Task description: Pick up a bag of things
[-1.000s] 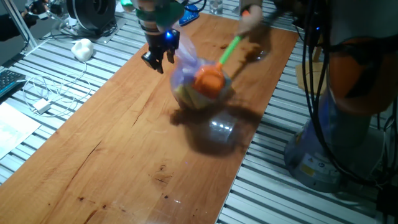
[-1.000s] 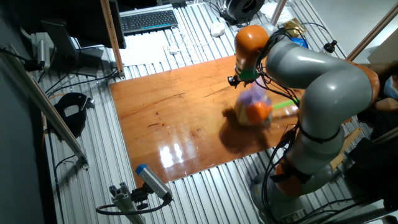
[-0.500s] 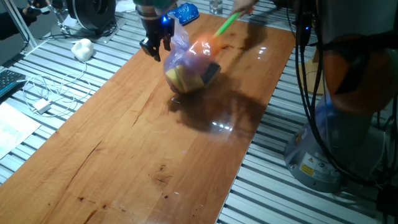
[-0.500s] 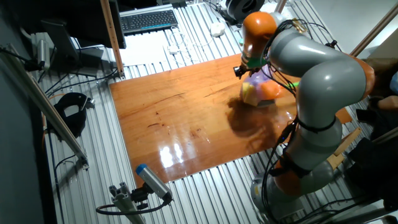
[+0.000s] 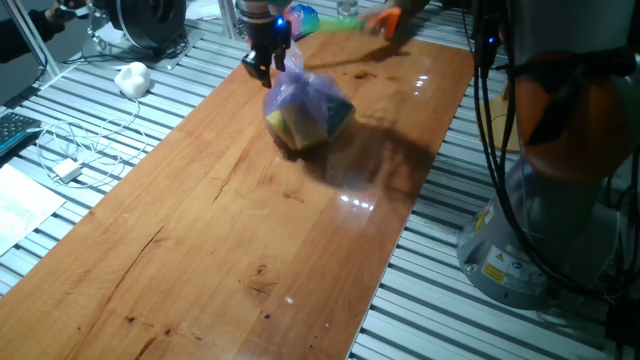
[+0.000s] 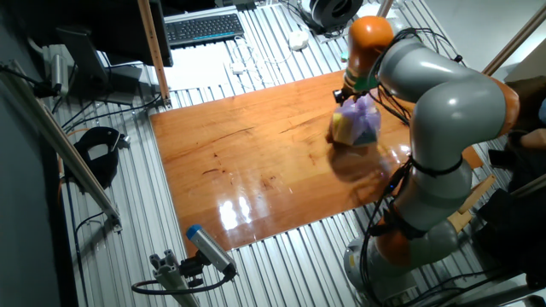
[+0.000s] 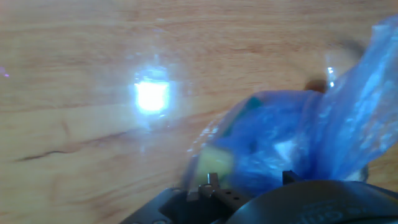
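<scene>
The bag of things (image 5: pixel 305 108) is a lilac plastic bag bulging with yellow and dark teal items, near the far end of the wooden table (image 5: pixel 200 250). Its loose top runs up past my gripper (image 5: pixel 264 66), which stands just above and left of it and is part open, not gripping the plastic. The bag seems to rest on the wood, casting a shadow to its right. In the other fixed view the bag (image 6: pixel 357 125) sits on the table by the gripper (image 6: pixel 349 95). The hand view shows the bag (image 7: pixel 292 146) close below; the fingertips show at the bottom.
An orange toy shovel (image 5: pixel 384 18) with a green handle is blurred at the far table end, beside a blue-and-white packet (image 5: pixel 300 17). A white object (image 5: pixel 132 77) and cables (image 5: pixel 70 165) lie left of the table. The robot base (image 5: pixel 520 250) stands right.
My gripper has moved toward the far end of the table, and the bag has shifted that way too. The orange shovel has come off the bag and moved to the far end.
</scene>
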